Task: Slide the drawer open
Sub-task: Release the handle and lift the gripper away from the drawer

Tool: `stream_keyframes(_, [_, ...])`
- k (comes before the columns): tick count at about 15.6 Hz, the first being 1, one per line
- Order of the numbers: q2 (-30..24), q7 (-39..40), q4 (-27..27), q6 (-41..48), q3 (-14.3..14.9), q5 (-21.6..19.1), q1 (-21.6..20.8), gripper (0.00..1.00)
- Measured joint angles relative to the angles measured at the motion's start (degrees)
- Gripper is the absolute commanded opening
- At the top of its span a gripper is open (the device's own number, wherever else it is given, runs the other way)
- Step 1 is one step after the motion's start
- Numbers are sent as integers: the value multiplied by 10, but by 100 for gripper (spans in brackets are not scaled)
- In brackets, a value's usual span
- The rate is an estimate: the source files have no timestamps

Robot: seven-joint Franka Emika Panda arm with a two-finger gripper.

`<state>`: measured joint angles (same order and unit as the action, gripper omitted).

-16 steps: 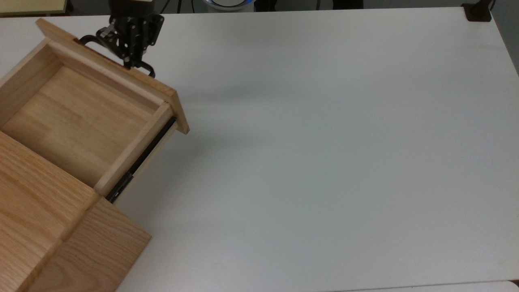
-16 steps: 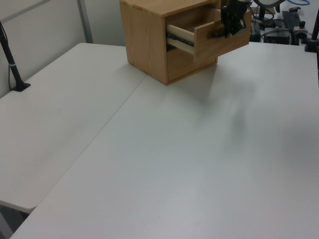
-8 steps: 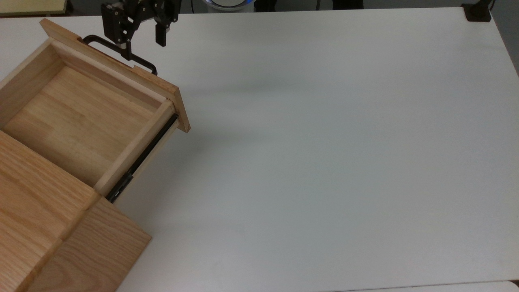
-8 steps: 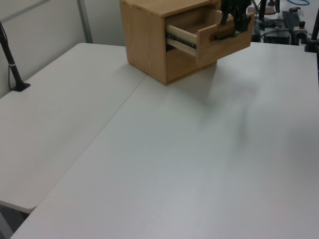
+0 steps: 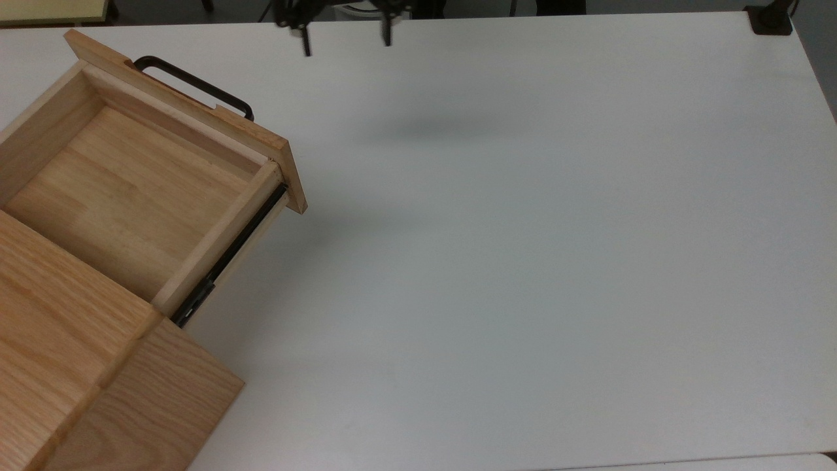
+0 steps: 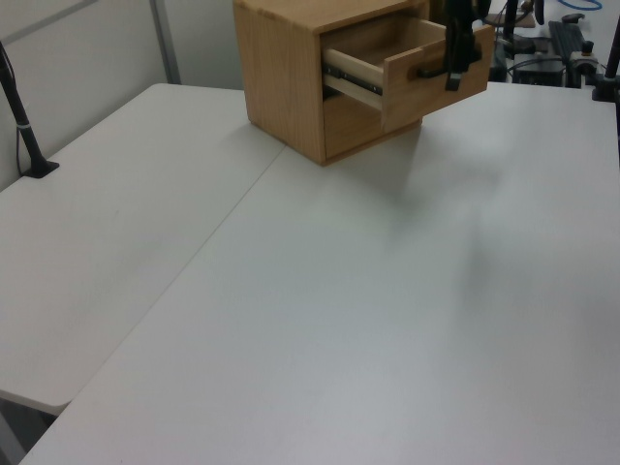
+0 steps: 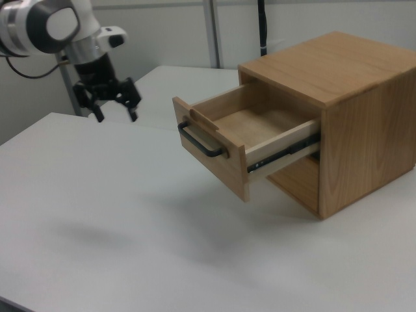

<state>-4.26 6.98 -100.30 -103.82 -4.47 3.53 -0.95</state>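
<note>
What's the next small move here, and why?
Probably just hold the gripper clear and stop. The drawer already stands well out of the cabinet, its inside and black side rail exposed. The gripper is open, up off the table and apart from the handle, so nothing seems left to pull.

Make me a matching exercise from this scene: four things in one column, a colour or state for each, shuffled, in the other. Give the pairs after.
Things:
1. drawer
2. handle
3. gripper
4. table

States:
A. white and flat
B. open, in the air, apart from the cabinet
C. pulled out, nothing inside
D. thin black bar on a wooden front

Pairs: 1-C, 2-D, 3-B, 4-A
</note>
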Motion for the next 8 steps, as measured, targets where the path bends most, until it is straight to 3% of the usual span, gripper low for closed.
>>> stream_keyframes(3, [0, -115, 10, 81, -18, 0, -2, 100])
stream_keyframes(5, [1, -132, 25, 145, -18, 0, -2, 100])
stream_keyframes(8, [2, -139, 37, 167, -17, -3, -2, 100])
